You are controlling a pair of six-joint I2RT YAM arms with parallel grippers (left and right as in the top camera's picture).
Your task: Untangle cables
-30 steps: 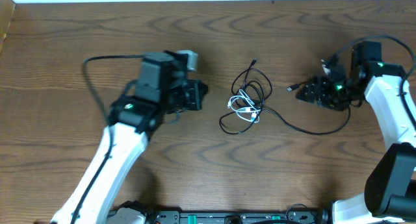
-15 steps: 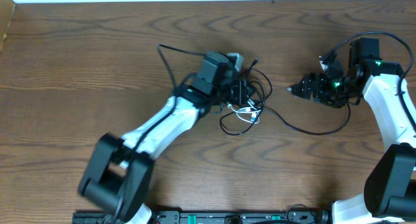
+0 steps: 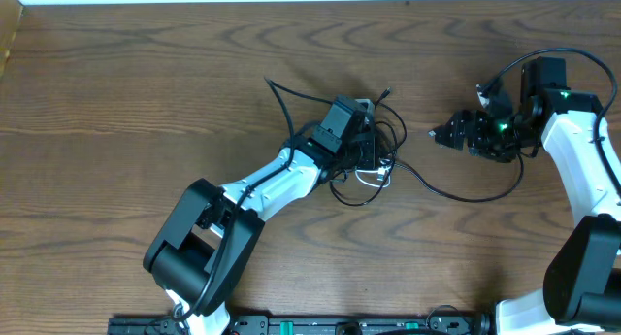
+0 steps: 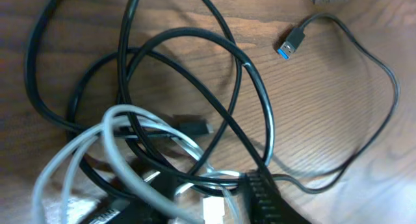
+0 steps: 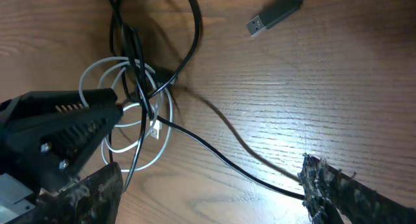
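1. The black cable (image 4: 242, 65) and white cable (image 4: 123, 109) lie in one knot in the middle of the bench (image 3: 146, 83).
2. Your left fingers (image 5: 65, 120) sit right in the knot by the white loops, likely to pull them free. I cannot tell if they grip.
3. Your right fingers (image 5: 351, 191) are wide open and hold nothing, near the black tail, likely ready to grab it.

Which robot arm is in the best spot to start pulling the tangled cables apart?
Left. The left gripper sits right at the tangle of black cable and white cable; the right gripper hovers open, off to the side.
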